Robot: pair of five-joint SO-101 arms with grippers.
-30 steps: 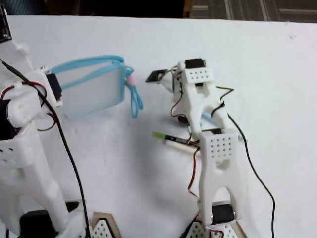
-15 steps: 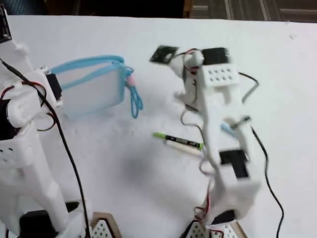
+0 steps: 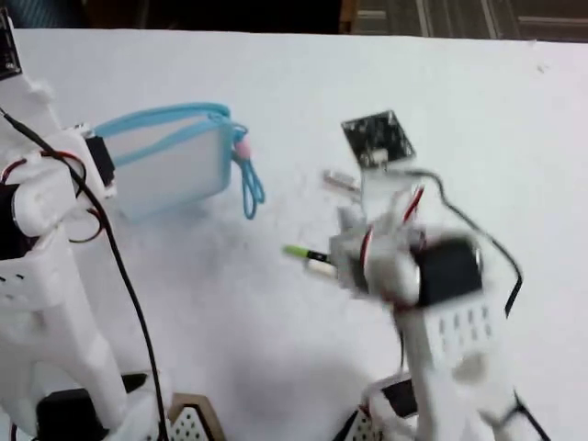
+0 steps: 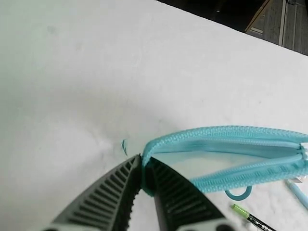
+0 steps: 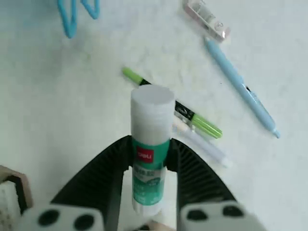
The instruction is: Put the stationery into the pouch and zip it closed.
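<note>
From above, the pouch lies on the table, its strap trailing toward the middle. The right arm stands over the green pen, well apart from the pouch. The long carry across to the pouch is the main risk: a swing that comes in low could catch the strap and drag the pouch askew.

In the left wrist view, the left gripper is pinched on one end of the pouch, whose zip gapes only narrowly. With one corner held and the mouth so slim, I judge an item could strike the zip edge and push the pouch flat instead of entering.

In the right wrist view, the right gripper is clamped on a glue stick, which juts well past the fingers. Held low on a smooth round barrel, it may swivel or slide out. A blue pen and a small clear item lie beyond on the table, not yet packed.
</note>
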